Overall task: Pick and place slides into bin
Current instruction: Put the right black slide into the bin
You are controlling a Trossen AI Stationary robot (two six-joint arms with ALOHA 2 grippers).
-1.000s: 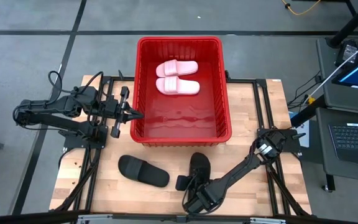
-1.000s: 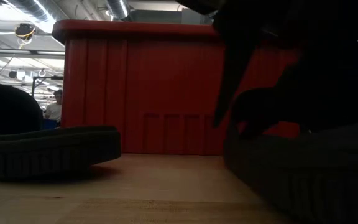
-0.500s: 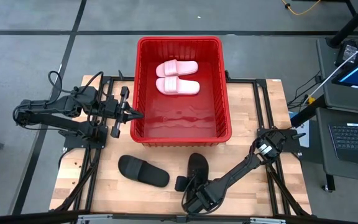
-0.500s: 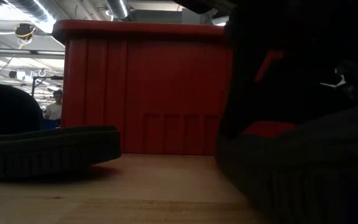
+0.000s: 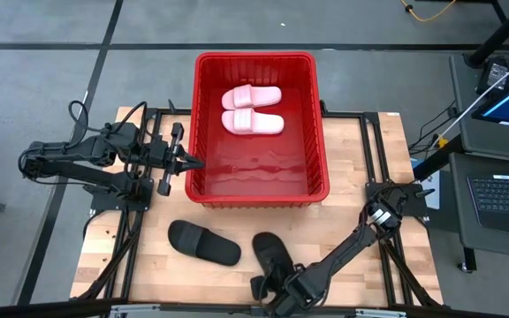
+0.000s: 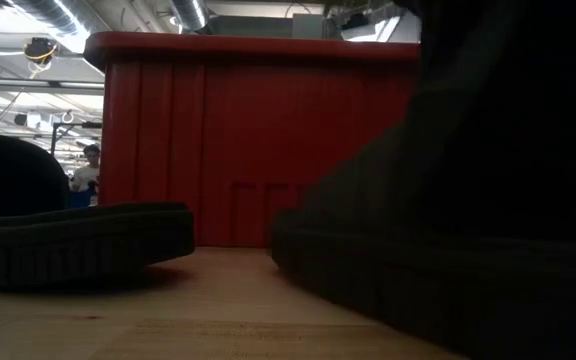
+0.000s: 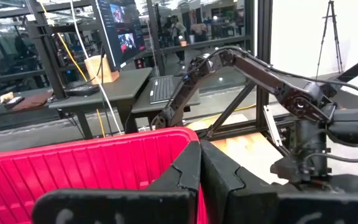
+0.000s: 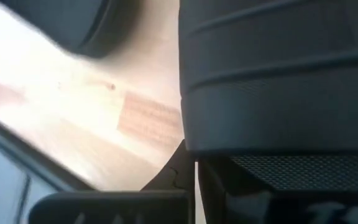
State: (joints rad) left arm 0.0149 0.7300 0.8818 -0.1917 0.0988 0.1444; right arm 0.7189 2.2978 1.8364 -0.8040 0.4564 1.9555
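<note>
The red bin (image 5: 321, 132) stands at the table's far middle with two pale pink slides (image 5: 252, 110) lying flat inside. One black slide (image 5: 203, 243) lies on its sole at the near left. A second black slide (image 5: 270, 252) lies slanted at the near middle, and it also looms close in the low view (image 6: 438, 270). My right gripper (image 5: 270, 284) is at this slide's near end, fingers shut to a thin slit (image 8: 195, 171). My left gripper (image 5: 194, 162) is shut and empty over the bin's left rim (image 7: 92, 168). My right gripper meets the second black slide at its near end (image 5: 283, 272), coming slanting from the table's right side, low over the wood. In the right wrist view the slide's side (image 8: 278, 81) fills the space just past the fingertips and hides what they pinch. Whether the slide is lifted, I cannot tell.
Bare wood lies left of the second slide (image 5: 122, 256) and near the right edge (image 5: 396, 265). The black frame rails (image 5: 360, 115) run around the bin. Desks and monitors stand beyond the table in the left wrist view (image 7: 117, 37).
My right gripper has drawn back toward the table's near edge. The second black slide has come with it. It has slid nearer and turned, so its far end has swung toward the table's left. In the low view it has come closer and spread leftward.
</note>
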